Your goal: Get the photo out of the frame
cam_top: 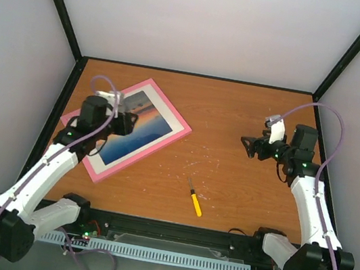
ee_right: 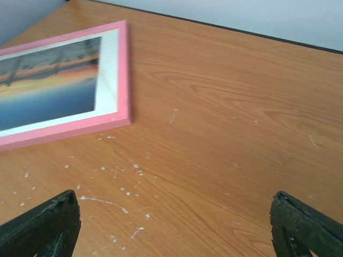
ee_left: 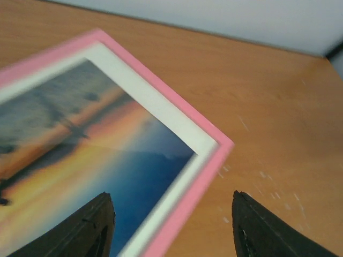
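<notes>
The pink frame (cam_top: 180,123) lies face up at the table's left, turned at an angle, with a white mat (cam_top: 166,137) around the sunset photo (cam_top: 136,128). My left gripper (cam_top: 125,124) hovers over the photo, open and empty. In the left wrist view its fingers (ee_left: 91,227) straddle the frame's near edge (ee_left: 182,209) beside a corner; the photo (ee_left: 69,160) fills the left. My right gripper (cam_top: 249,146) is open and empty above bare table at the right. The right wrist view shows the frame (ee_right: 124,75) and photo (ee_right: 48,88) far off at upper left.
A yellow-handled screwdriver (cam_top: 194,201) lies on the wood table (cam_top: 237,117) near the front middle. White scratch marks (ee_right: 115,176) dot the wood between the frame and my right gripper. Black posts and grey walls bound the table.
</notes>
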